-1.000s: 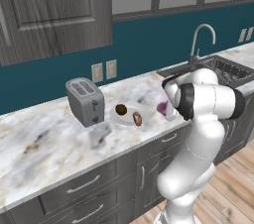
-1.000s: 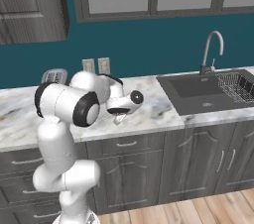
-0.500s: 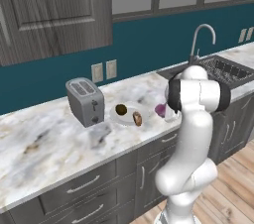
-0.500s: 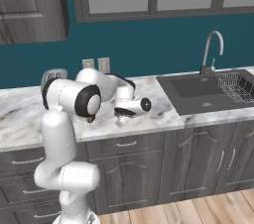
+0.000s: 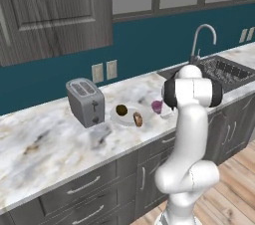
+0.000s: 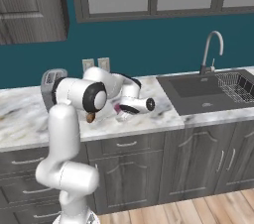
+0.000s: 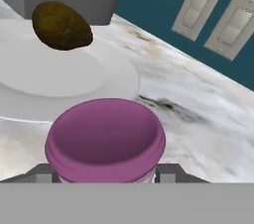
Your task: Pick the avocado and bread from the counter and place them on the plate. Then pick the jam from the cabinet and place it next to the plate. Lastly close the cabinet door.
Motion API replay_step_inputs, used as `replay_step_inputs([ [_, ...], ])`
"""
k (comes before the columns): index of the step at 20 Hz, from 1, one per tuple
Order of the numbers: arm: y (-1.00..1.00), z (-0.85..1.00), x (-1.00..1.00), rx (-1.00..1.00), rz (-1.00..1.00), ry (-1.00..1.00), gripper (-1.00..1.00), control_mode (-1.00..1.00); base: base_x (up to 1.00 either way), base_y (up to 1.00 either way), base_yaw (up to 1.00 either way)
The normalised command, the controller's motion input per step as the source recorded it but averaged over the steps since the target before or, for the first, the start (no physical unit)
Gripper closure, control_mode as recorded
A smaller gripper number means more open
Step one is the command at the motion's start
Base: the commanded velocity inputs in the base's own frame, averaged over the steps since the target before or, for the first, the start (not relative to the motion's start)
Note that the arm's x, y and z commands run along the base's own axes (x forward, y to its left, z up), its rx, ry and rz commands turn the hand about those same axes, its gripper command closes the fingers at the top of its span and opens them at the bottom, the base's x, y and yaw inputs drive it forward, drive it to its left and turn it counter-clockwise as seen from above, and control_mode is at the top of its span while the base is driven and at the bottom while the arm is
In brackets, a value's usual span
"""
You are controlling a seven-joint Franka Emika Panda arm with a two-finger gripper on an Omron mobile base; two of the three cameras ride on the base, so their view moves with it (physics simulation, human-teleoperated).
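The jam (image 7: pixel 105 139), a purple-lidded jar, is gripped between the fingers of the gripper (image 7: pixel 105 171) just above the counter (image 7: pixel 198 114). The plate (image 7: pixel 59 77) lies close by at its 10 o'clock in the hand view, with the avocado (image 7: pixel 61 26) resting on it. In the left base view, the bread (image 5: pixel 138 118) is seen on the plate's near edge, and the toaster (image 5: pixel 85 101) stands at the plate's 9 o'clock.

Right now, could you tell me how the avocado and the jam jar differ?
The avocado is dull olive-brown and egg-shaped; the jam jar has a round purple lid. The avocado lies on the white plate, while the jam jar is beside it, between the tool's fingers.
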Motion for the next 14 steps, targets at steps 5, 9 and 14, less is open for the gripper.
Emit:
replay_step_inputs([
  [5, 0.17, -0.49, 0.23, 0.0, 0.05, 0.0, 1.0, -1.0, 0.0, 0.0, 0.0],
  [9, 0.22, -0.55, 0.21, 0.0, 0.07, 0.0, 1.0, -1.0, 0.0, 0.0, 0.0],
  [14, 0.36, -0.44, 0.15, -0.02, 0.07, 0.0, -1.0, -1.0, 0.0, 0.0, 0.0],
])
